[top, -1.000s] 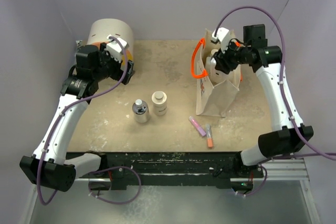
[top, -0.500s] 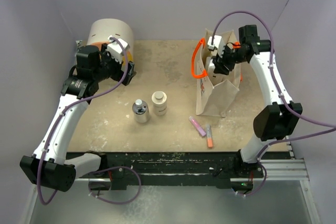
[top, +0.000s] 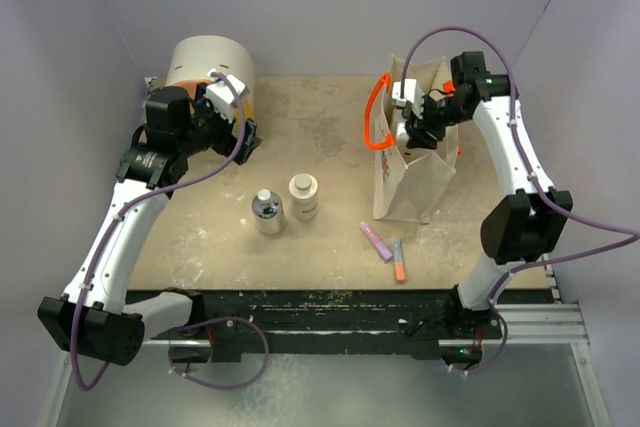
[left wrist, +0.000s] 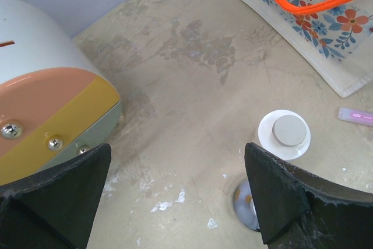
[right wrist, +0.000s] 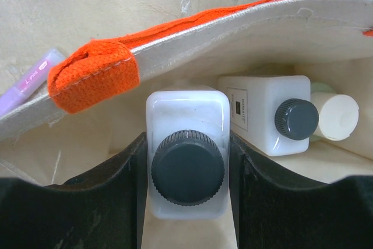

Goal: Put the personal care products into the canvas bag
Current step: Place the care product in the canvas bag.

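The canvas bag [top: 408,187] stands at the right, with orange handles [top: 374,125]. My right gripper [top: 413,127] reaches into its open top, shut on a white bottle with a black cap [right wrist: 186,164]. In the right wrist view the gripper [right wrist: 186,144] has a finger on each side of that bottle. A second white bottle with a black cap [right wrist: 265,115] and a cream cap [right wrist: 335,116] sit beside it inside the bag. The clear-grey bottle [top: 266,212] and the cream jar [top: 303,195] stand mid-table. My left gripper [top: 240,137] is open and empty, above the table left of them.
The round cream, orange and yellow drawer box [top: 205,72] stands at the back left, close to the left gripper. A pink tube [top: 376,241] and an orange-tipped tube [top: 398,260] lie in front of the bag. The jar [left wrist: 282,135] also shows in the left wrist view.
My right arm has moved down and lowered the white bottle deeper into the bag. The left arm has not moved.
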